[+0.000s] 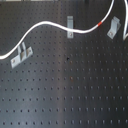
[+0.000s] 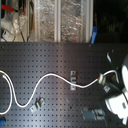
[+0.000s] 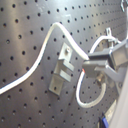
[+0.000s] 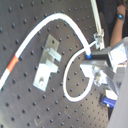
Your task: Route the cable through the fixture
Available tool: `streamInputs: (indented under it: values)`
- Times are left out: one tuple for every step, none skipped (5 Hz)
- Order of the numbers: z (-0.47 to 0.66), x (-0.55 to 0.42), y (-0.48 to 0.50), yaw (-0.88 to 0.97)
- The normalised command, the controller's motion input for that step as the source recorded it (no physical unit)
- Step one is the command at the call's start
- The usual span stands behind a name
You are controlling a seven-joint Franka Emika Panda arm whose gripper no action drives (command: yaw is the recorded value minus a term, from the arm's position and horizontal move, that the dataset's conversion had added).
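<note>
Gripper clamped on cable near its red band; bracket sits just right of the band in the first exterior view, cable trailing left.

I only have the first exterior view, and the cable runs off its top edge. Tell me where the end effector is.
Observer: In the second exterior view the end effector sits at the second exterior view's right, near the cable's red band.
Operator: Report the grip.
Observer: In the second wrist view the cable loops into its fingers and appears gripped.
Operator: Check the fixture.
Observer: In the second wrist view the cable curves over the fixture, not through it.
</note>
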Motion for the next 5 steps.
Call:
streamInputs:
  values:
    - [-0.09, 0.464, -0.098, -0.24]
    - [-0.13, 0.438, -0.147, -0.21]
    - [0.0, -0.085, -0.743, -0.41]
    - [-0.01, -0.443, -0.524, -0.45]
    - [-0.01, -0.475, 0.102, -0.09]
